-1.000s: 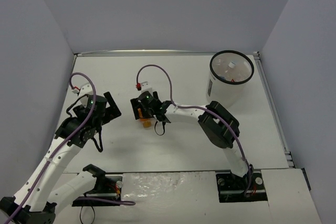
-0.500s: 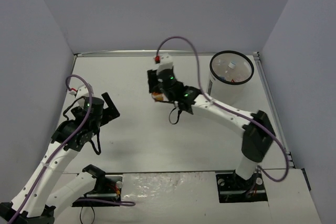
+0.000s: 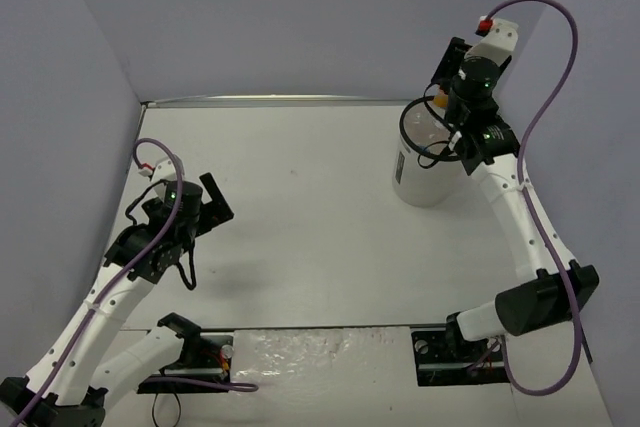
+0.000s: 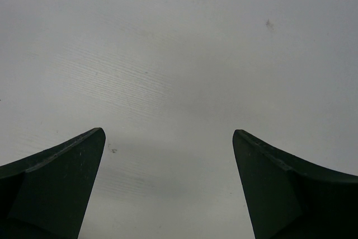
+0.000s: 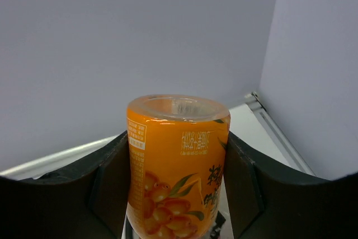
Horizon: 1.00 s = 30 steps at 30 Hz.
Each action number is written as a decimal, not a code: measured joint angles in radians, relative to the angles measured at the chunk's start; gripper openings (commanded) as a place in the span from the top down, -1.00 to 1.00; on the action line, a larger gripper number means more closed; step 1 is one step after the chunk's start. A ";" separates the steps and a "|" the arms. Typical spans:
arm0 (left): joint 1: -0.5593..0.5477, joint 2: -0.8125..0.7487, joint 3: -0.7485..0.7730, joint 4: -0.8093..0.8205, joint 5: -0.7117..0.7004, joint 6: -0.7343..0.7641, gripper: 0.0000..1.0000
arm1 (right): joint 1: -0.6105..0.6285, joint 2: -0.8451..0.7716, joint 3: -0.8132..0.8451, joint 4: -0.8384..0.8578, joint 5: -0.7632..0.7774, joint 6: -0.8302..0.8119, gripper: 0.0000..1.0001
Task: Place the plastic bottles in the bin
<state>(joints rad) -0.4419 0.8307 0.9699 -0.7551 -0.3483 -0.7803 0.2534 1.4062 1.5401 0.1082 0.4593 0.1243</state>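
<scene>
Orange bottle [image 5: 174, 166] is pinched upright between the right gripper's [image 5: 176, 194] jaws, held above the bin [image 3: 418, 175] at the white table's [image 3: 320, 247] far right corner. The left gripper [image 4: 168, 188] hangs spread wide over the faintly ribbed surface. Plain lavender-grey walls [image 3: 300, 17] enclose three sides.

A white worktop [image 3: 320, 237] is seen, closed in on three sides by pale lilac walls [image 3: 300, 17]; a thin metal strip [image 3: 300, 100] is laid along its far edge, and another along its right edge; the bin [image 3: 418, 182] is stood upright on it in the far right corner, white, with a black rim and a small dark label on its left side; at the near edge a glossy sheet [image 3: 320, 352] is fixed between the left arm's base [image 3: 195, 347] and the right arm's base [image 3: 455, 352]; from the left wrist, the surface is shown faintly ribbed, with a few small dark specks [image 4: 269, 24].
</scene>
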 measured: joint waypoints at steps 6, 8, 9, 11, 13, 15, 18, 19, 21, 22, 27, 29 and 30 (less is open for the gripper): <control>0.000 -0.004 0.000 0.000 0.000 0.008 -0.94 | -0.017 0.073 -0.053 -0.102 0.068 0.009 -0.29; 0.000 -0.007 0.000 0.000 0.000 0.010 -0.94 | -0.017 0.067 -0.066 -0.120 0.094 0.013 -0.89; 0.000 -0.008 0.000 0.000 0.000 0.010 -0.94 | -0.017 0.061 -0.072 -0.121 0.101 0.018 -0.99; 0.000 -0.011 0.000 0.000 0.000 0.010 -0.94 | -0.017 0.039 -0.083 -0.125 0.106 0.027 -1.00; 0.000 -0.014 0.000 0.000 0.001 0.010 -0.94 | -0.017 0.016 -0.089 -0.127 0.109 0.032 -1.00; 0.000 -0.018 0.000 -0.001 0.001 0.010 -0.94 | -0.017 -0.011 -0.093 -0.131 0.109 0.040 -1.00; 0.000 -0.024 0.000 -0.003 0.002 0.010 -0.94 | -0.017 -0.047 -0.093 -0.140 0.105 0.053 -1.00; 0.000 -0.027 0.000 -0.004 0.002 0.010 -0.94 | -0.017 -0.057 -0.093 -0.148 0.103 0.059 -1.00; 0.000 -0.034 0.000 -0.004 0.002 0.010 -0.94 | -0.017 -0.084 -0.101 -0.164 0.100 0.081 -1.00; 0.000 -0.036 0.000 -0.004 0.002 0.010 -0.94 | -0.017 -0.104 -0.116 -0.166 0.100 0.092 -1.00; 0.000 -0.048 0.000 -0.010 -0.008 0.010 -0.94 | -0.017 -0.256 -0.260 -0.218 0.106 0.160 -1.00; 0.000 -0.050 0.000 -0.013 -0.015 0.010 -0.94 | -0.017 -0.316 -0.311 -0.239 0.117 0.198 -1.00; 0.000 -0.050 0.000 -0.014 -0.017 0.010 -0.94 | -0.017 -0.353 -0.352 -0.250 0.126 0.226 -1.00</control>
<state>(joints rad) -0.4419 0.7807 0.9699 -0.7687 -0.3654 -0.7700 0.2367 1.0531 1.1883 -0.1414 0.5857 0.3504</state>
